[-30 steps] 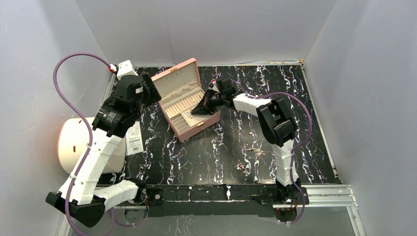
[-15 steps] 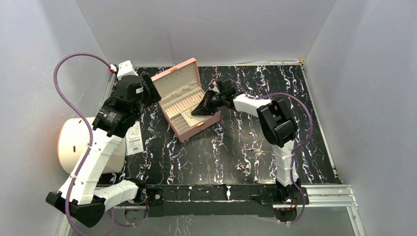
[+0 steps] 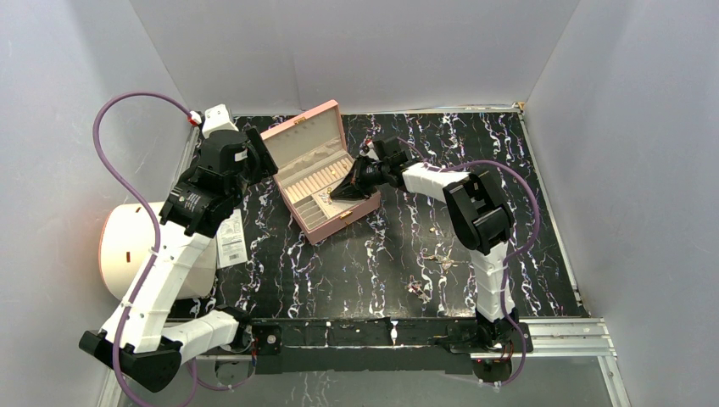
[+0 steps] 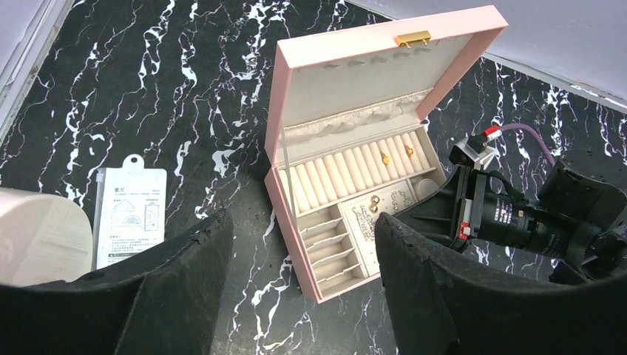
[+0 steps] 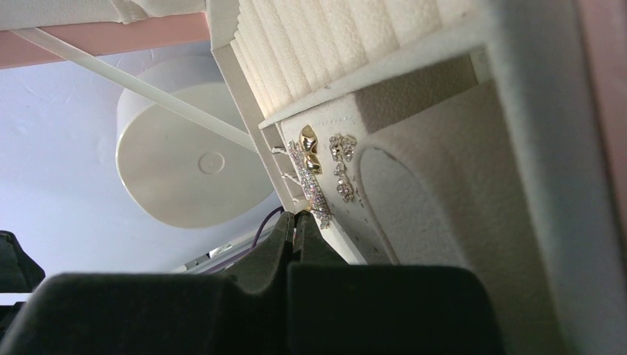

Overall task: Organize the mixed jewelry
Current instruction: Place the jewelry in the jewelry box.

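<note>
On the marbled table [image 3: 356, 254], clenched right fingers [image 5: 282, 240] hide part of the pink box [image 4: 355, 89]; left fingers [image 4: 174, 296] spread.

You have one printed thing in sight: the white paper tag [image 4: 129, 214]. On the left wrist view it shows a short dark heading, a fan-shaped diagram and fine lines of print, all too small to read. From the top camera only its barcode stripes and blurred lines of print show. So nothing reads.
</note>
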Motion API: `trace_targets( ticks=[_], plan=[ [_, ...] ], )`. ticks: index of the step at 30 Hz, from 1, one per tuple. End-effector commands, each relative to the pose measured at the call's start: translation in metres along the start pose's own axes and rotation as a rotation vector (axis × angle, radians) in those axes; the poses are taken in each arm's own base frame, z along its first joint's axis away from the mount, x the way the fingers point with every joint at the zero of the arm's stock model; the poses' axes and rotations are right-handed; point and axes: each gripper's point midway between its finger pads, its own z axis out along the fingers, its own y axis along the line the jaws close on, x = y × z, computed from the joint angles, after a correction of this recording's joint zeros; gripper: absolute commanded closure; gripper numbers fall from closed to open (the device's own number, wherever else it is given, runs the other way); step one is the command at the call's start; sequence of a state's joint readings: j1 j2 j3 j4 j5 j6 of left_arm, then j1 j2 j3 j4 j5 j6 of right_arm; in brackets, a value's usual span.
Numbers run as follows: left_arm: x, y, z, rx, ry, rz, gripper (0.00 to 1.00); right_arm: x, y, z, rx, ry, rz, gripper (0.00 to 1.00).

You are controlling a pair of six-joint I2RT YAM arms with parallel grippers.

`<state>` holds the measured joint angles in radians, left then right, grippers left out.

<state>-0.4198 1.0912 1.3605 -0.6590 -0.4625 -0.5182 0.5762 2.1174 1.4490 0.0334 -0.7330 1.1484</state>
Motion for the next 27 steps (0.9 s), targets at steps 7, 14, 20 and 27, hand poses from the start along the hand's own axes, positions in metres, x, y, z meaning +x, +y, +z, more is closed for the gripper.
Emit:
trace_targets(
  ticks=[7, 14, 20, 27],
  plan=[
    [-0.0031, 0.0049, 0.0023, -0.025, -0.021, 0.0, 0.32, 0.0058, 0.0296, -0.0154, -0.058, -0.018, -0.061, 1.0],
    [-0.0013, 0.0041, 0.0029, -0.02, -0.017, -0.001, 0.32, 0.0094, 0.0283, -0.0188, -0.053, -0.024, -0.059, 1.0],
    [-0.0003, 0.0038, 0.0027, -0.016, -0.015, -0.002, 0.32, 0.0088, 0.0271, -0.0173, -0.055, -0.02, -0.059, 1.0],
    [0.0, 0.0037, 0.0025, -0.014, -0.015, -0.004, 0.32, 0.0073, 0.0236, -0.0145, -0.052, -0.017, -0.058, 1.0]
  ],
)
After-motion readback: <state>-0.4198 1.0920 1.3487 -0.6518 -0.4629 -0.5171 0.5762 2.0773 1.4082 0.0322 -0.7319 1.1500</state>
